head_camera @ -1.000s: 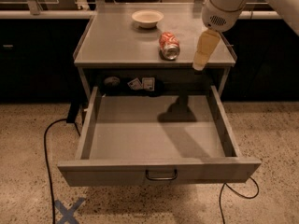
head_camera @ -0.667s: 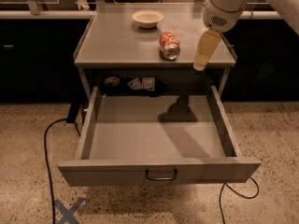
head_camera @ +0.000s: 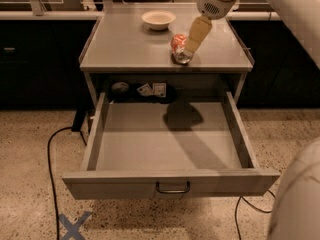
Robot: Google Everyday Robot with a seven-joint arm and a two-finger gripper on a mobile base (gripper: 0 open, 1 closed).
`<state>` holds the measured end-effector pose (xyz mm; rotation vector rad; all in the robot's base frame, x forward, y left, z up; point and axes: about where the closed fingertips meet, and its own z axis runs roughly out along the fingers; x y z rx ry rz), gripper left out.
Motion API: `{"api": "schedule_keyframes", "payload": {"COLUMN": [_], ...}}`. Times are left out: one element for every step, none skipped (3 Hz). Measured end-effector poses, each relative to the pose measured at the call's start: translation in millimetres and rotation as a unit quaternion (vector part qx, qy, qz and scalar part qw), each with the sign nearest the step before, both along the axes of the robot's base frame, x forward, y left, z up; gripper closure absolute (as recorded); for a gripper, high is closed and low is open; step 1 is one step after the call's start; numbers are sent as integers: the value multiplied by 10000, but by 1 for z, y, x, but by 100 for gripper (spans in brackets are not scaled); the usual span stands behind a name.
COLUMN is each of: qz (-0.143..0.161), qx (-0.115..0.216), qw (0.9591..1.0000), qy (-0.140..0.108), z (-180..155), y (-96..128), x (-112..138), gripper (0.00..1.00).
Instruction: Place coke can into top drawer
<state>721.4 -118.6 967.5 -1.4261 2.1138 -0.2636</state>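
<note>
Floor mark (head_camera: 73,226): blue cross on the speckled floor, nearest, left of the drawer front.
Cable (head_camera: 50,156): dark, runs along the floor at the left, up toward the cabinet's side.
Top drawer (head_camera: 125,184): grey metal, pulled wide open; flat front panel with a dark loop handle (head_camera: 172,188) at centre; nothing inside but a shadow (head_camera: 182,117) on the floor of it.
Recess behind the drawer: a round dark item (head_camera: 120,87) and two small pale cards (head_camera: 152,89), under the tabletop; too dim to name.
Cabinet top (head_camera: 120,49): flat grey surface above the drawer.
Coke can (head_camera: 176,42): red with a silver end facing forward, seemingly on its side; on the cabinet top right of centre, not in the drawer.
Gripper (head_camera: 191,45): cream, slanting down from the white arm at upper right, its tip well above the cabinet top and, in view, partly covering the can.
Grip: spread or closed, cannot tell.
Bowl (head_camera: 158,19): cream, shallow, farther back on the top, apart from the can.
</note>
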Motion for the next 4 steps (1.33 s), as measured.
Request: {"api": "schedule_keyframes", "payload": {"qz": [-177,-178,-551,-1133], "qx": [754,755,1089,1686], "qw": [9963,9963,9923,9791], "qy": [-379,-379,-194,88], "z": [16,16,2,-18], "y": [26,26,21,18], "x": [36,36,43,53], "gripper": [0,0,0,0]}}
